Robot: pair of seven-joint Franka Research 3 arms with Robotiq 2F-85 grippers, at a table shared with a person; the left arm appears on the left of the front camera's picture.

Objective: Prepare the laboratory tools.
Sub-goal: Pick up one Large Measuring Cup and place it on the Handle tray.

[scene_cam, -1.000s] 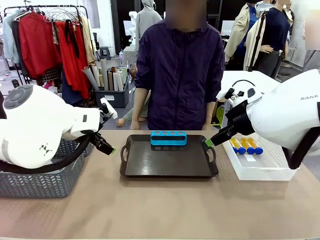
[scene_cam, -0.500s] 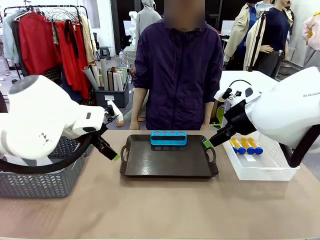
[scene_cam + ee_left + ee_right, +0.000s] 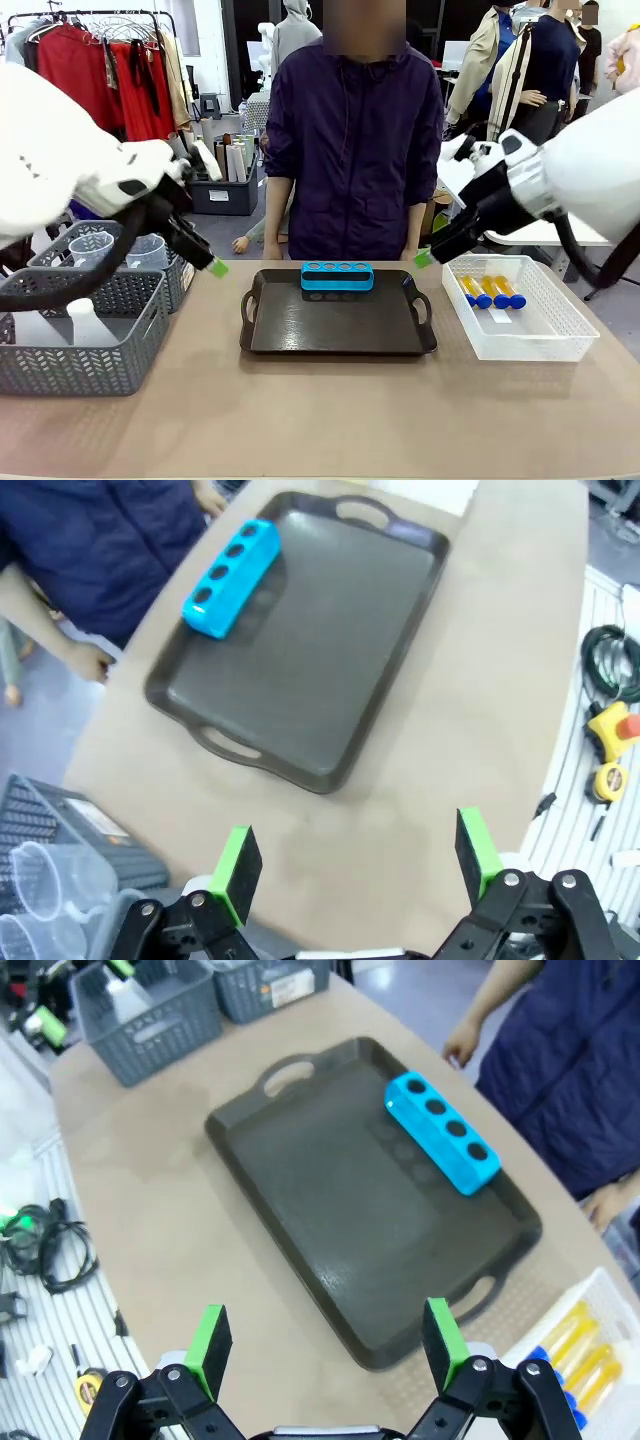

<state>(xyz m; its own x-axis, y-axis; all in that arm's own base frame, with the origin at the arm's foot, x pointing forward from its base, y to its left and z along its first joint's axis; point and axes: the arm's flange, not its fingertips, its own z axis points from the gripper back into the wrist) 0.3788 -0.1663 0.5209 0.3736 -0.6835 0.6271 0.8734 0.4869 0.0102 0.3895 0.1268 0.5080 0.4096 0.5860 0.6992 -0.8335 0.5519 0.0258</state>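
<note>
- The left gripper [image 3: 355,855] and the right gripper [image 3: 325,1345] both hang released, jaws spread with nothing between them. They are raised off the table, likely so that either can drop onto a tool.
- The dark tray [image 3: 335,335] sits at centre, with the blue rack [image 3: 337,276] at its 12 o'clock edge. The rack's four holes are empty — seemingly meant for the tubes.
- The amber tubes [image 3: 490,291], blue-capped, lie side by side in the white lattice basket [image 3: 520,348] at the tray's 3 o'clock.
- At the tray's 9 o'clock, the grey baskets [image 3: 90,370] hold two clear beakers [image 3: 148,252] and two translucent white flasks [image 3: 80,318].
</note>
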